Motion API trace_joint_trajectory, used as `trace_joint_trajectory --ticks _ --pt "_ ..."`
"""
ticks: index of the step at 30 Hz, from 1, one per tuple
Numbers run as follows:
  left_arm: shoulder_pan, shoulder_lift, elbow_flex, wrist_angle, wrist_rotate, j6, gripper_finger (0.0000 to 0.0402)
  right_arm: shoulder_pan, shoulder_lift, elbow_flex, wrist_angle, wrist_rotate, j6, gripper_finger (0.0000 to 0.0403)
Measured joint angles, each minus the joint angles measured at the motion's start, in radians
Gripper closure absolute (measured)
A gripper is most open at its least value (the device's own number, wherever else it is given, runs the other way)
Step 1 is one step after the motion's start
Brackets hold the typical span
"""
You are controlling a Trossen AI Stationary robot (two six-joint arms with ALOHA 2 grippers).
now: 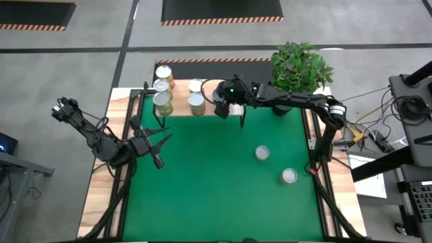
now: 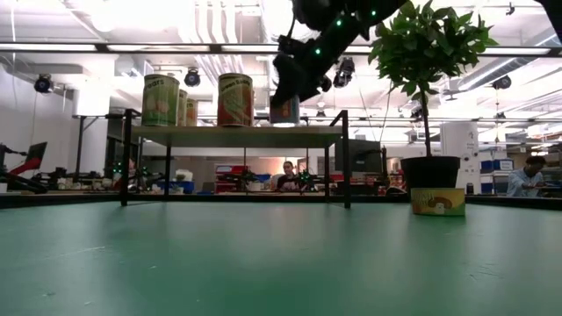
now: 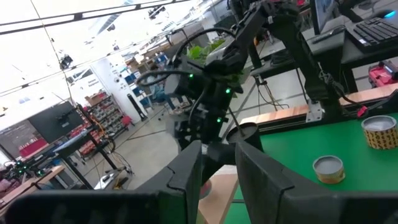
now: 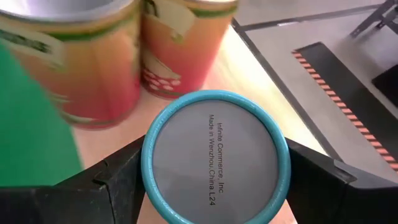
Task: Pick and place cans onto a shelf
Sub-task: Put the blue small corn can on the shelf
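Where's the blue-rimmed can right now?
The blue-rimmed can sits between the right gripper's fingers above the shelf, beside the cans standing there.

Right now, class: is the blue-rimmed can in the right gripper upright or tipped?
Upright: the blue-rimmed can shows its round top square-on between the right gripper's fingers.

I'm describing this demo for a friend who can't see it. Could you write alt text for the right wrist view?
The right gripper holds a blue-rimmed can between its dark fingers, the can's grey round end with small printed text facing the camera. Just beyond it, two taller cans with red and orange labels stand on the pale wooden shelf.
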Motion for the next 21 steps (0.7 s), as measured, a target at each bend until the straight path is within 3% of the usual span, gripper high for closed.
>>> trace_joint_trajectory --ticks 21 --pt "0.000 0.000 0.000 0.006 0.051 0.003 0.0320 -0.028 0.048 -0.005 0.029 0.001 0.021 0.0102"
